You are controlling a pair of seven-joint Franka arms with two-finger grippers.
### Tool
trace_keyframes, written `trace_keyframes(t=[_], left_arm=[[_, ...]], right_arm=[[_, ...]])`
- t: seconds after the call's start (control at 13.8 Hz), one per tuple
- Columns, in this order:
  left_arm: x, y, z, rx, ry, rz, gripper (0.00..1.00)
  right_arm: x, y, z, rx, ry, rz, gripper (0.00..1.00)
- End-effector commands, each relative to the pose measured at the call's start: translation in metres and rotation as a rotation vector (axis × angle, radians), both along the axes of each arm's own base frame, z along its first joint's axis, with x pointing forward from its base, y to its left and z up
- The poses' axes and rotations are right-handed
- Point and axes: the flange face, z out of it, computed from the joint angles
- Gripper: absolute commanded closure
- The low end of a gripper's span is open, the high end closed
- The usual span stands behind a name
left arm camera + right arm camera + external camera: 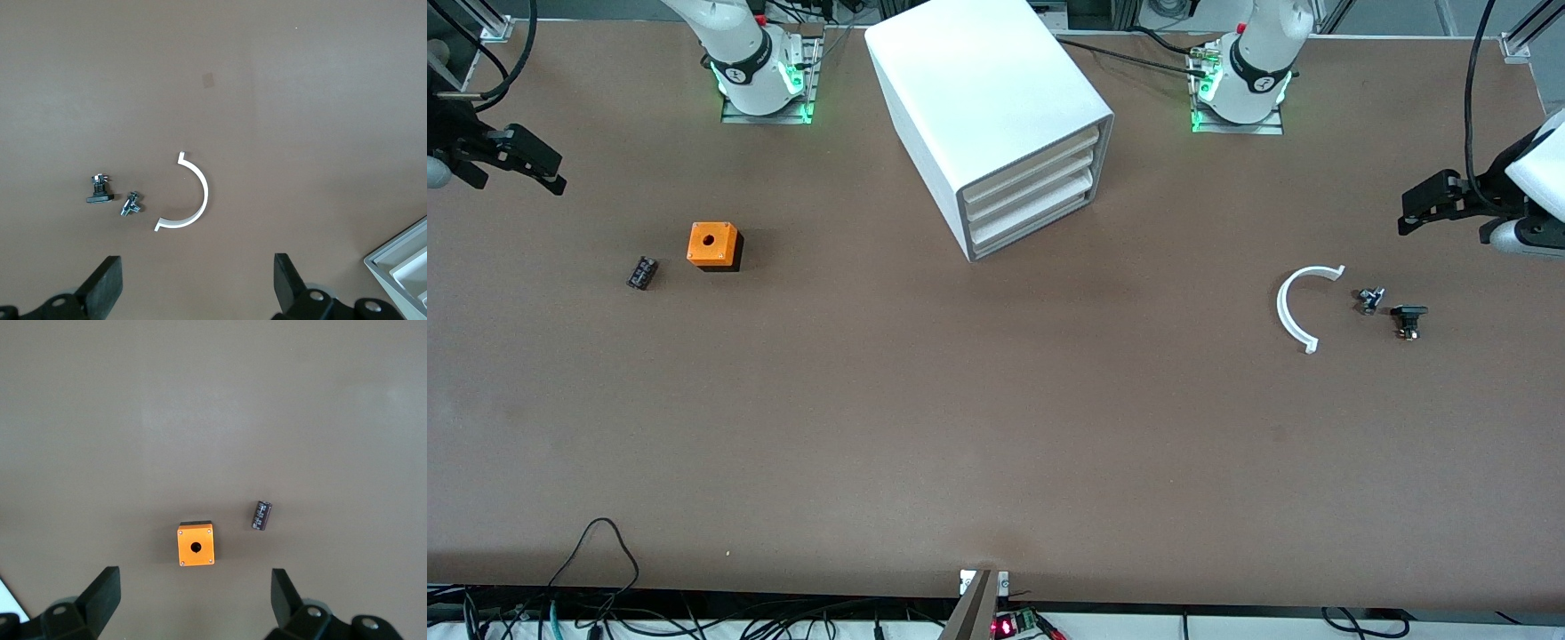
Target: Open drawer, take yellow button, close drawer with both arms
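Three shut drawers in the white box-shaped cabinet hide the button. My left hand and right hand, both spread, could pull it crooked.

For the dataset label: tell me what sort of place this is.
Probably a robotics lab bench: two arm bases bolted to a brown table, loose cables along its edges, and test props such as a white drawer unit and an orange box.
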Motion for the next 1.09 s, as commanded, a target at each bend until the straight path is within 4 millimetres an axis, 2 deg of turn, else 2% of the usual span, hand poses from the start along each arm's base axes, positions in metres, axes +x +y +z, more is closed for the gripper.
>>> trace_keyframes(t=[0.0, 0.14, 0.22, 0.51, 0.8, 1.01], left_arm=[[0.0, 0.0, 0.008, -0.013, 0.002, -0.006, 0.0], [0.001, 0.001, 0.007, -0.014, -0.001, -0.004, 0.0], [0.001, 0.001, 0.007, -0.014, -0.001, -0.006, 0.0], [0.004, -0.003, 0.003, -0.019, 0.003, -0.01, 0.0], [0.009, -0.008, -0.005, -0.057, 0.017, -0.012, 0.0], [0.016, -0.026, -0.01, -0.128, -0.042, -0.024, 0.0]], right_arm=[[-0.001, -0.001, 0.005, 0.016, -0.01, 0.006, 0.0], [0.0, -0.001, 0.009, 0.015, -0.019, 0.004, 0.0], [0.004, -0.001, 0.003, 0.01, -0.007, -0.004, 0.0], [0.006, -0.004, 0.005, 0.014, -0.01, -0.005, 0.0], [0.01, -0.004, -0.003, 0.014, 0.005, -0.009, 0.0], [0.015, -0.004, -0.013, 0.013, 0.026, 0.001, 0.0]])
